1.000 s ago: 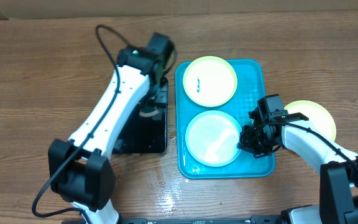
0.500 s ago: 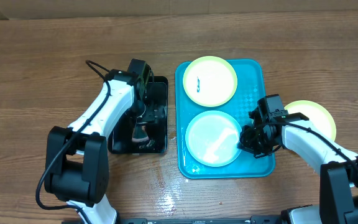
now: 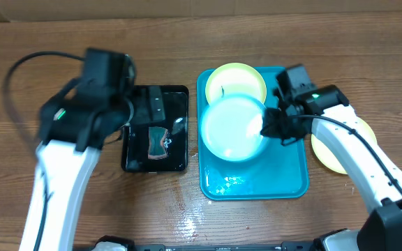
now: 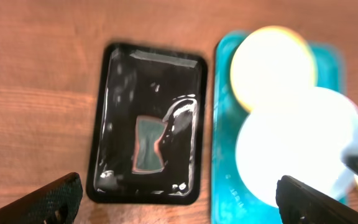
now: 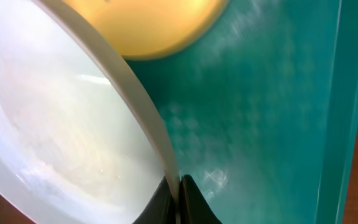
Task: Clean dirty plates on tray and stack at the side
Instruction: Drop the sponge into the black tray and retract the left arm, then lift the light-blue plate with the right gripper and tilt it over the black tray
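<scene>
Plates number three, trays two. The turquoise tray (image 3: 257, 183) has its near half bare, because the pale plate (image 3: 232, 129) that lay there a moment ago now hangs above the tray's middle, its rim pinched by the right gripper (image 3: 267, 125), probably ready for wiping. Left of the tray, the left gripper (image 4: 178, 190) has risen off the black tray (image 3: 176, 97), fingers spread, empty. A second yellow-green plate (image 3: 324, 155) rests just right of the tray, and one yellow-green plate (image 3: 236, 80) sits at its far end.

Holds left gripper (image 4: 178, 186) spread wide, pointing down at a slant; pinches plate (image 5: 55, 124) rim in right gripper (image 5: 179, 194), elbow bent.
</scene>
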Motion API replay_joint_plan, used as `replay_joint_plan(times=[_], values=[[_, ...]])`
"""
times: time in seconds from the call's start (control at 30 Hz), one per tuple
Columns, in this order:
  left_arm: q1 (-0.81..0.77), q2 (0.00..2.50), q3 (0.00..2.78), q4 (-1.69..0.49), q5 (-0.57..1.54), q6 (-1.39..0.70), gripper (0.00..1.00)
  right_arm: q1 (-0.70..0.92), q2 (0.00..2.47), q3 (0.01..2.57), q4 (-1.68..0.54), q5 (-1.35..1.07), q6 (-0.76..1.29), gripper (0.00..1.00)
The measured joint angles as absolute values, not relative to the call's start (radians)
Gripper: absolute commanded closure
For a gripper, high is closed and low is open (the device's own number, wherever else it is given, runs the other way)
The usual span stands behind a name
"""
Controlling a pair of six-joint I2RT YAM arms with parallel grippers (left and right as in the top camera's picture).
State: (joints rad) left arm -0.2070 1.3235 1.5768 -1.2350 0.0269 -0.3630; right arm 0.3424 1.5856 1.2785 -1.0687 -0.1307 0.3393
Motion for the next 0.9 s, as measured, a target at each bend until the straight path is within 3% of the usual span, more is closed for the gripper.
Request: replay_joint_plan(times=[0.47,0.9], values=[[-0.207,1.042,1.587,-1.317,0.027,-0.363,0.0,0.729,1.611,1.33,-0.612,0.168,0.34,0.96],[-0.207,1.041,1.587,-1.365,0.026,-0.359,0.0,0.943,1.636,1.33,-0.551,0.704,0.339,0.96]])
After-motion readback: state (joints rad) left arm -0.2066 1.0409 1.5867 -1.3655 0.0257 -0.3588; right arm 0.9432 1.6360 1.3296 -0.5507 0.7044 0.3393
